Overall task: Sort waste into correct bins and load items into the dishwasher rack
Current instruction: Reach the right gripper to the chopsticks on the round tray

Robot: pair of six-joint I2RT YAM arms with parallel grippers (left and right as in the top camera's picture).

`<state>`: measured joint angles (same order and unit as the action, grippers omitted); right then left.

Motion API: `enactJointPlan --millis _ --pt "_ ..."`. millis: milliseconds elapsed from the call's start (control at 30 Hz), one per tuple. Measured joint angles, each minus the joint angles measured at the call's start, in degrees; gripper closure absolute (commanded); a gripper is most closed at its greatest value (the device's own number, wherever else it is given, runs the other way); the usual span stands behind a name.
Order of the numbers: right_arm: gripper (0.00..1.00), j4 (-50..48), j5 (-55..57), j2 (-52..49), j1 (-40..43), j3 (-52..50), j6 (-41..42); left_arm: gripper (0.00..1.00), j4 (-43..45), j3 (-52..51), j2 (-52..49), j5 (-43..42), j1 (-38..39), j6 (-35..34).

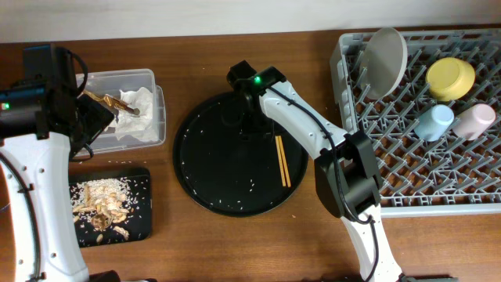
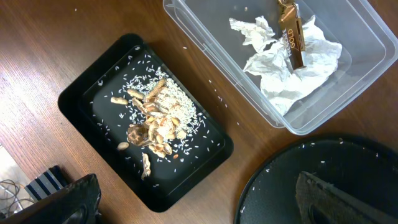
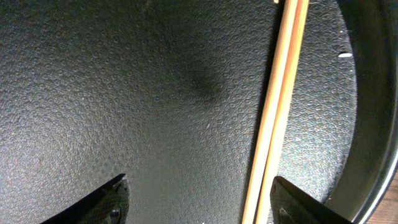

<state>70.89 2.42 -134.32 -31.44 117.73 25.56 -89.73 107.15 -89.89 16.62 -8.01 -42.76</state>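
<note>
Neatly, thin pale wooden chopsticks (image 3: 275, 112) lie together

Your left arm (image 1: 43, 184) climbs the left edge of the overhead view and folds inward at the top, dark wrist turned toward the centre. Your left gripper (image 2: 205, 208) hangs with both tips spread far apart, nothing between them. Over on the other side, your right arm (image 1: 301, 117) reaches from its base at lower right up and across to the left, white forearm stretched long and wrist pitched down, and your right gripper (image 3: 199, 202) sits low with its dark fingers (image 3: 102, 202) parted wide, gripping nothing.
</note>
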Motion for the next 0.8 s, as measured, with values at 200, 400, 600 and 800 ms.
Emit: enactJointPlan --millis 200,400,600,800 --pt "0.28 -7.34 2.29 -0.44 0.00 -6.97 -0.07 0.00 0.00 0.00 0.00 0.00 0.00 0.00" --pt "0.29 -7.63 1.16 -0.44 1.68 -6.97 -0.09 0.01 0.00 0.00 0.00 0.00 0.00 0.00" --pt "0.32 -8.02 0.26 -0.44 1.73 -6.97 -0.11 0.01 0.00 0.00 0.00 0.00 0.00 0.00" --pt "0.32 -8.31 0.07 -0.44 1.73 -7.13 -0.11 0.00 0.00 0.00 0.00 0.00 0.00 0.00"
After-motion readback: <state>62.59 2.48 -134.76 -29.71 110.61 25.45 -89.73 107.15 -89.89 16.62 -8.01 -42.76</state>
